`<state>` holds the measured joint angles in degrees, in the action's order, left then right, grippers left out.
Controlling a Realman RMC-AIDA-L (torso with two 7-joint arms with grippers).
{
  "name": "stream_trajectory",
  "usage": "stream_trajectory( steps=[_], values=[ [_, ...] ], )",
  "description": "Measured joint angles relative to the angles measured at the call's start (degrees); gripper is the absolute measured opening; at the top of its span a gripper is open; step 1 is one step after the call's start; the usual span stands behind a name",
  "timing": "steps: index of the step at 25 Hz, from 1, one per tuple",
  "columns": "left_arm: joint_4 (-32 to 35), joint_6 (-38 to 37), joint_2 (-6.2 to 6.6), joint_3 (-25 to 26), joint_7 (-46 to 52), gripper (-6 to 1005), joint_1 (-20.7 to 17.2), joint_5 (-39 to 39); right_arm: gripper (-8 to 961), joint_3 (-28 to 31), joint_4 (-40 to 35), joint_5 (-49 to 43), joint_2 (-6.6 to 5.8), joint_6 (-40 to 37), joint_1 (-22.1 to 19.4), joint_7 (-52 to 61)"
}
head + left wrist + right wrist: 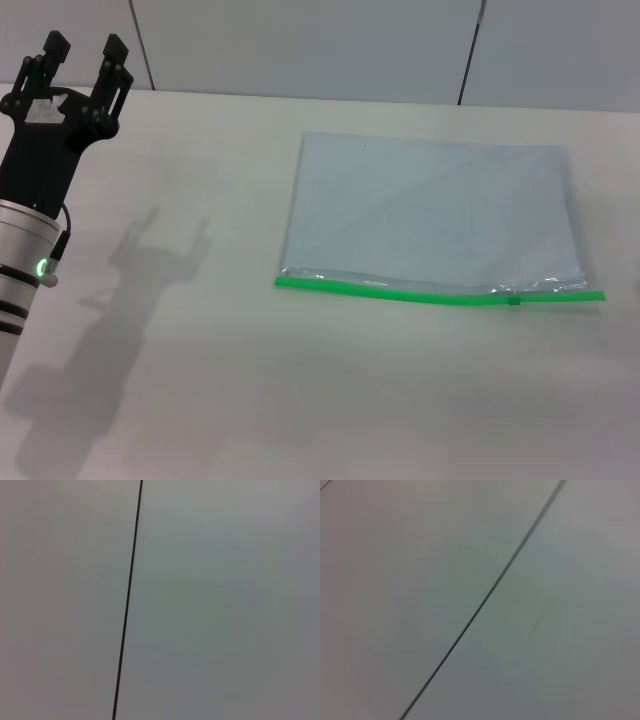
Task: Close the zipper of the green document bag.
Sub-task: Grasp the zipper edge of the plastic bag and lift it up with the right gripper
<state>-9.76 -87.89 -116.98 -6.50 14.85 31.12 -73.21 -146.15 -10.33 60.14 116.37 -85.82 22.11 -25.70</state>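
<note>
The green document bag [430, 215] lies flat on the white table [200, 380], right of centre in the head view. It is a translucent pale blue-grey pouch. Its zipper [400, 291] is a bright green strip along the near long edge, with the small darker slider tab [513, 299] close to the strip's right end. My left gripper [84, 50] is raised at the far left, well away from the bag, open with nothing between its fingers. The right gripper is out of view. Both wrist views show only a grey panelled wall.
A grey wall with dark panel seams [469, 52] stands behind the table's far edge. Bare tabletop stretches between my left arm [30, 215] and the bag, and in front of the zipper.
</note>
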Motion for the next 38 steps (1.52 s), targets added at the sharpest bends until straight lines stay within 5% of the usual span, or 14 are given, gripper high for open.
stream_trajectory(
  steps=[11, 20, 38],
  values=[
    [0.22, 0.0, 0.07, 0.0, 0.0, 679, -0.4, 0.36, 657, -10.09, 0.05, -0.03, 0.07, 9.15, -3.49, -26.3],
    [0.28, -0.01, 0.09, 0.0, 0.0, 677, -0.48, 0.48, 656, -10.03, 0.31, 0.59, 0.07, 18.15, -4.01, -31.48],
    [0.41, -0.01, 0.08, 0.09, 0.0, 676, -0.8, 0.53, 654, -10.66, -0.25, 0.13, 0.08, 23.12, -4.35, -35.49]
  ],
)
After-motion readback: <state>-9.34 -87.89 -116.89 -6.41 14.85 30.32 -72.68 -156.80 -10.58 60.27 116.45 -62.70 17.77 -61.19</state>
